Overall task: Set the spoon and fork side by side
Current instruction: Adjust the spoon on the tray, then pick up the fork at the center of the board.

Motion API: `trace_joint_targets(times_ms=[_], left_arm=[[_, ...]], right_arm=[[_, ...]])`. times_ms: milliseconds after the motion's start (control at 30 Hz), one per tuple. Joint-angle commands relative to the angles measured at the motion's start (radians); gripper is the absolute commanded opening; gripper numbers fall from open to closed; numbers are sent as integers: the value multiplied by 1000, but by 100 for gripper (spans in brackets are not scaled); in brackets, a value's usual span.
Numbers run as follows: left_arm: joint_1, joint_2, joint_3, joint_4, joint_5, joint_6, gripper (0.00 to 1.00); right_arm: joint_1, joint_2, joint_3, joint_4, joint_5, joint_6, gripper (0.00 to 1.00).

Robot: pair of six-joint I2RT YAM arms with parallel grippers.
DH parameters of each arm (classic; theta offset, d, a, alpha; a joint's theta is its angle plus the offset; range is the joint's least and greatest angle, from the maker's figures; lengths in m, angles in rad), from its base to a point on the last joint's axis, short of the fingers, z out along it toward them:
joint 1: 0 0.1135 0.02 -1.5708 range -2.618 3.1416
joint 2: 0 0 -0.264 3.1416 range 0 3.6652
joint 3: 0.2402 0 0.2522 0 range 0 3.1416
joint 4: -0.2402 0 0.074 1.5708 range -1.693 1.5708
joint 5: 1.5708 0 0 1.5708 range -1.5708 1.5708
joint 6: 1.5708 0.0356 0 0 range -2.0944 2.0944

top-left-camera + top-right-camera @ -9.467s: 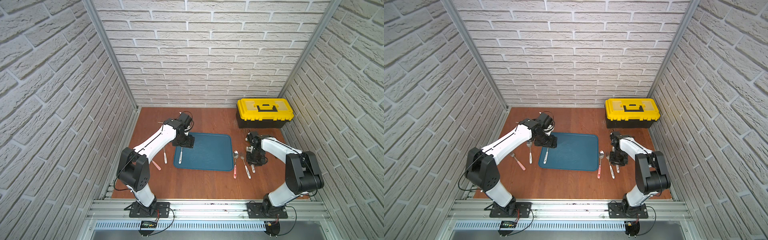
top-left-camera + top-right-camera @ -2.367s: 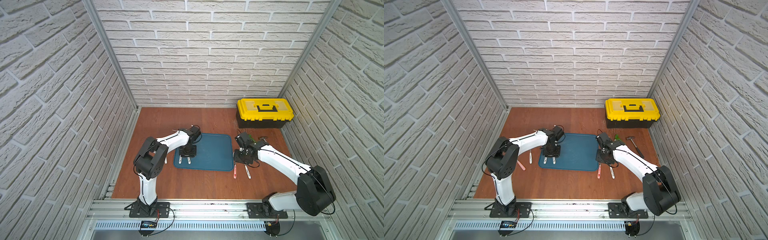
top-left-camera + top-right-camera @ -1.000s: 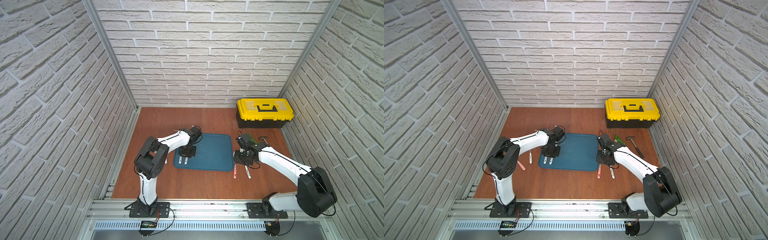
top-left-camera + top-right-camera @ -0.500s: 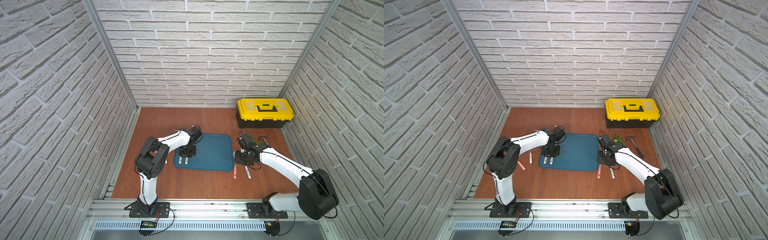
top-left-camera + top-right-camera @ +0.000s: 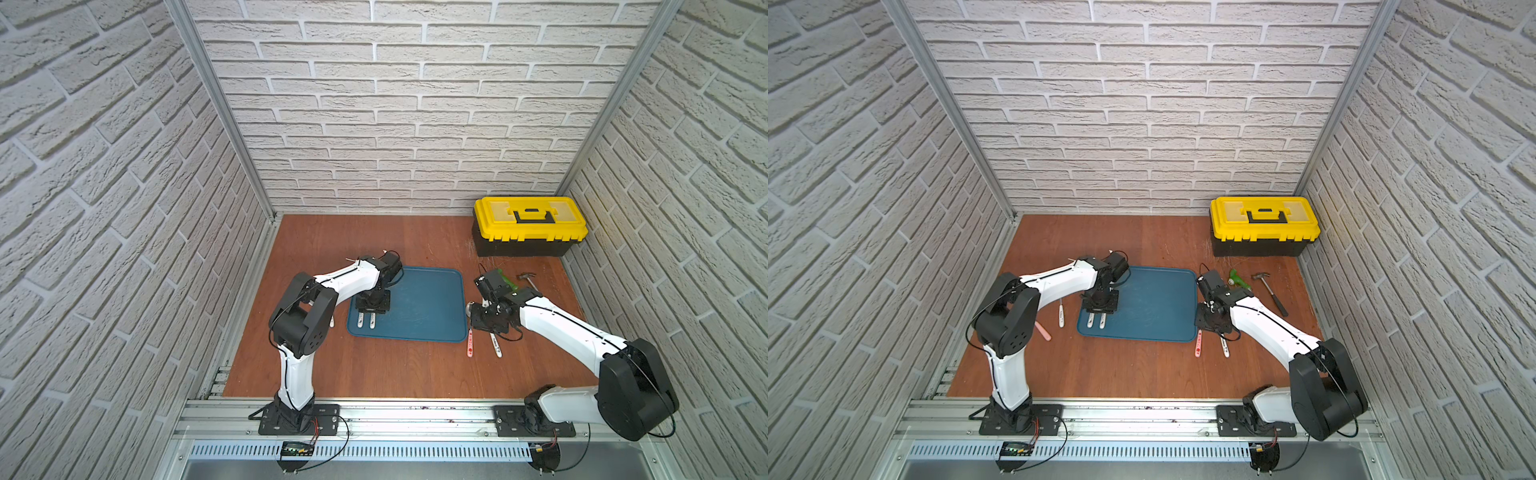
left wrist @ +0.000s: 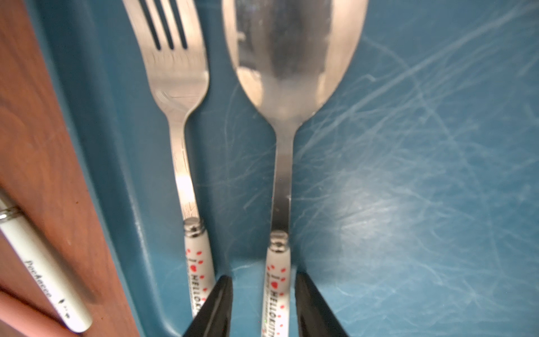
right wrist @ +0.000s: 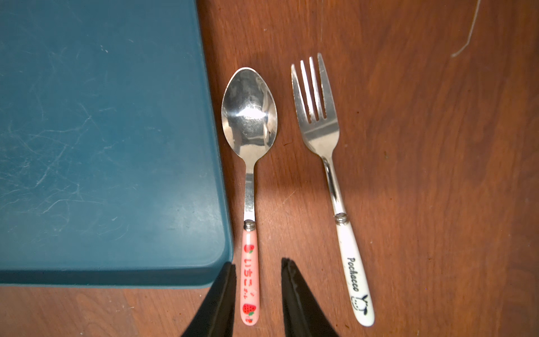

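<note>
Parted wider than a second ago, the left gripper (image 6: 261, 277) straddles, released, the white heart-printed handle of the steel spoon (image 6: 287, 58). It lies on the blue plastic tray (image 6: 408, 204) near its left edge, parallel, just right of the matching steel fork (image 6: 175, 73): the pairing looks done. The right gripper (image 7: 258, 262) hovers unclenched astride a pink-handled spoon (image 7: 249, 116) on the wooden desk (image 7: 437, 175).

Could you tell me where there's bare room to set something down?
The teal plastic tray is bare except the white-handled metal fork and spoon at its left edge. The brown wooden table is free along the front. Crowded: both tray sides, yellow toolbox corner.
</note>
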State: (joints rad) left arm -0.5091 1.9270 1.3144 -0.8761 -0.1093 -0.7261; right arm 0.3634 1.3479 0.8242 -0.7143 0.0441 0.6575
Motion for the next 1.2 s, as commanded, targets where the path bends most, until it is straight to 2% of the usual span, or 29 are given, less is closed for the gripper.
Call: trace_joint_targets(times_ms=[0, 200, 333, 533, 800, 867, 1167], left_arm=[[-6, -2, 16, 9, 5, 14, 45], [-26, -134, 92, -101, -83, 31, 56], [-25, -236, 94, -144, -128, 37, 64], [-21, -332, 40, -126, -107, 48, 66], [-14, -351, 22, -118, -75, 69, 66], [-14, -361, 19, -115, -68, 73, 66], [-12, -406, 16, -126, -74, 83, 66]], right_arm=[[-7, -25, 3, -11, 16, -11, 32], [-35, -19, 17, -85, 101, 3, 37], [-75, 15, 8, -110, 127, -13, 38], [-90, 109, -11, -114, 93, -38, 39], [-93, 122, -67, -87, 88, -27, 38], [-95, 121, -78, -79, 86, -25, 37], [-98, 143, -112, -42, 14, -27, 21]])
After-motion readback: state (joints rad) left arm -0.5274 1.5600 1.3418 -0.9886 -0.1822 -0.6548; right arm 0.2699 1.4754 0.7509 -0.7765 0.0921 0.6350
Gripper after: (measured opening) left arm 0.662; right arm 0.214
